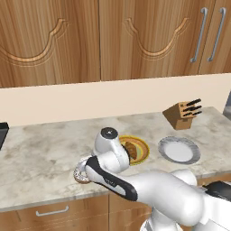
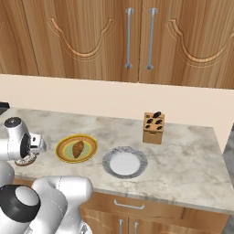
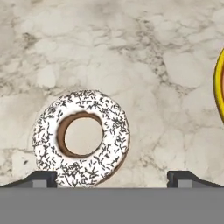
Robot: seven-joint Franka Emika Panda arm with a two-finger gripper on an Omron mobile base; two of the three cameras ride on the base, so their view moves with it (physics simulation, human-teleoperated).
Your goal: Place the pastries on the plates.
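So it looks about halfway there. The croissant (image 2: 78, 149) is already sitting in the middle of the yellow-orange plate (image 2: 63, 144), so that one's sorted. The white plate (image 2: 122, 163) with the grey rim is just to the right of it, and it's got nothing on it. The iced doughnut (image 3: 81, 137) is lying flat on the marble counter (image 3: 131, 57), off to the left of the yellow plate, near the front edge. The gripper (image 3: 112, 177) hovers right above it with the fingers spread wide, holding nothing; in the hand view the doughnut sits toward the left fingertip (image 3: 40, 177) rather than centred between the two. I'd say what's left is grabbing the doughnut and carrying it past the yellow plate to the white one.
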